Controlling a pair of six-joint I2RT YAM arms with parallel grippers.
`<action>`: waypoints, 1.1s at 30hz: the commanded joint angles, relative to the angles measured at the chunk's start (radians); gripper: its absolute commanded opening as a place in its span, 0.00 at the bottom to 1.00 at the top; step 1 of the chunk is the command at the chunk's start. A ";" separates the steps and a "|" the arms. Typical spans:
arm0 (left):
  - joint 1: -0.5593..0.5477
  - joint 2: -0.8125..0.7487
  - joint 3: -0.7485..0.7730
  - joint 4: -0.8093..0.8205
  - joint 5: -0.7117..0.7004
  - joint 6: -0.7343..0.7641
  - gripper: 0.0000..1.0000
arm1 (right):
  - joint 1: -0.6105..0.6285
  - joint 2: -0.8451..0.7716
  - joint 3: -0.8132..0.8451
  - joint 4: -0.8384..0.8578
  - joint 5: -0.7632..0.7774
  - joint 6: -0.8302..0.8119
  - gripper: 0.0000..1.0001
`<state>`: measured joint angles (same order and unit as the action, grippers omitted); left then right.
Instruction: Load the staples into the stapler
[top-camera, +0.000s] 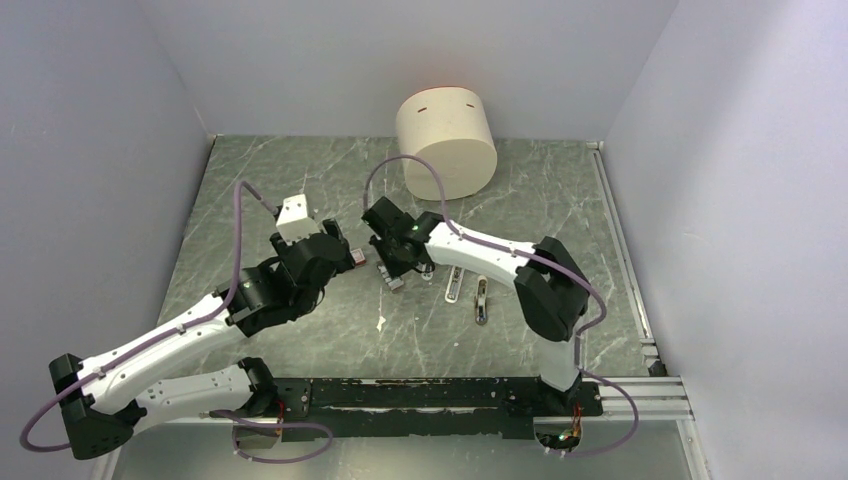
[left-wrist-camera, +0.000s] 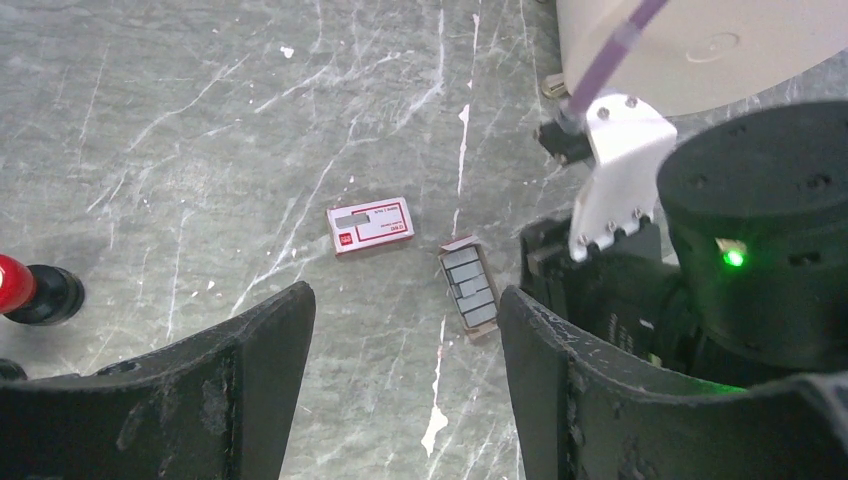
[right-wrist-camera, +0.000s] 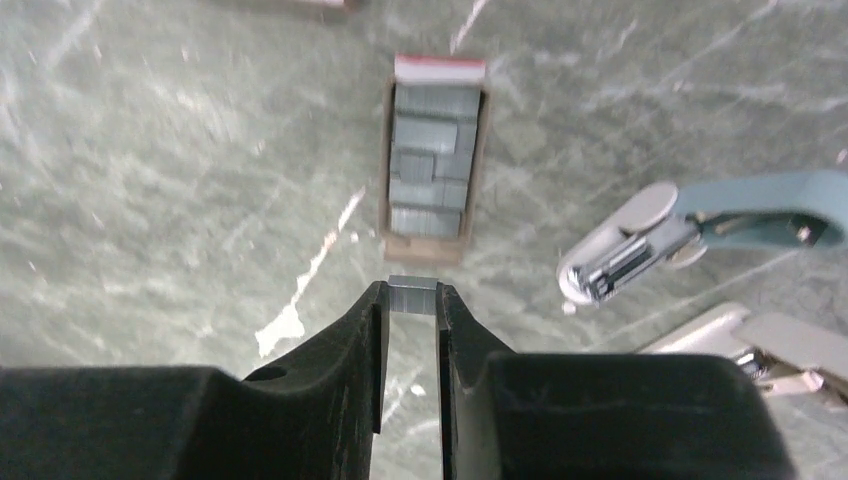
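Observation:
My right gripper (right-wrist-camera: 411, 292) is shut on a small dark grey ridged block of staples (right-wrist-camera: 411, 298), held just above the table. Just beyond its tips lies the open staples box tray (right-wrist-camera: 433, 160) with more grey blocks inside. The white stapler (right-wrist-camera: 622, 260) lies to the right, its metal rail exposed. In the top view the right gripper (top-camera: 393, 268) is left of the stapler (top-camera: 455, 283). My left gripper (left-wrist-camera: 405, 300) is open and empty, hovering short of the red-and-white box sleeve (left-wrist-camera: 371, 225) and the tray (left-wrist-camera: 470, 287).
A pale blue piece (right-wrist-camera: 770, 195) joins the stapler, and a beige-grey piece (right-wrist-camera: 785, 345) lies beside it. A red-capped black knob (left-wrist-camera: 22, 288) sits at the left. A large cream cylinder (top-camera: 447, 143) stands at the back. The right arm (left-wrist-camera: 760, 250) crowds the left gripper's right side.

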<state>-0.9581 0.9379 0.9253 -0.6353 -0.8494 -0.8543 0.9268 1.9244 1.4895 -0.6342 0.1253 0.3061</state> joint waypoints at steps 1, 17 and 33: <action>0.007 -0.030 0.011 -0.026 -0.036 -0.012 0.73 | 0.002 -0.078 -0.106 -0.055 -0.071 -0.057 0.22; 0.006 -0.023 0.029 -0.016 -0.042 0.003 0.73 | 0.033 -0.138 -0.318 -0.043 -0.181 -0.105 0.23; 0.006 -0.020 0.024 -0.015 -0.036 0.001 0.73 | 0.051 -0.099 -0.316 -0.043 -0.160 -0.113 0.30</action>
<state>-0.9581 0.9215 0.9257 -0.6487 -0.8703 -0.8536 0.9638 1.8149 1.1736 -0.6785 -0.0376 0.2073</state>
